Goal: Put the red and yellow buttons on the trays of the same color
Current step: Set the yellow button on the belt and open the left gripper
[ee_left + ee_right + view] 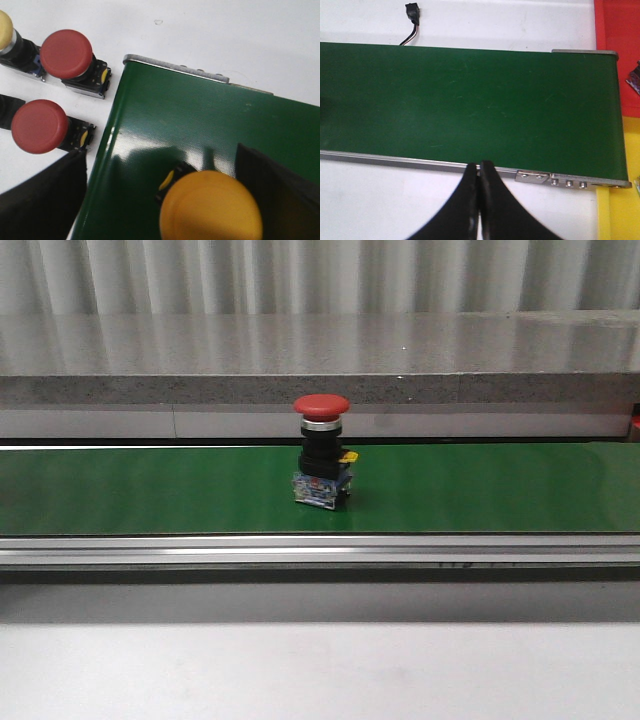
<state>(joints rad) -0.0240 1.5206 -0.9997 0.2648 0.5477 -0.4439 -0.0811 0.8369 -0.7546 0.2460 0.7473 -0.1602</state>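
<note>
A red button (322, 449) stands upright on the green belt (150, 490), cap up, long axis vertical. The left tool (165, 200) is open around a yellow button (210, 207). The right tool (479, 200) is closed, empty.

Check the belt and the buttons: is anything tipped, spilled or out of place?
Nothing stands out. The red button stands upright mid-belt. The left gripper is open around a yellow button on the belt end, and three spare buttons sit off the belt beside it. The right gripper has its jaws together, empty.
</note>
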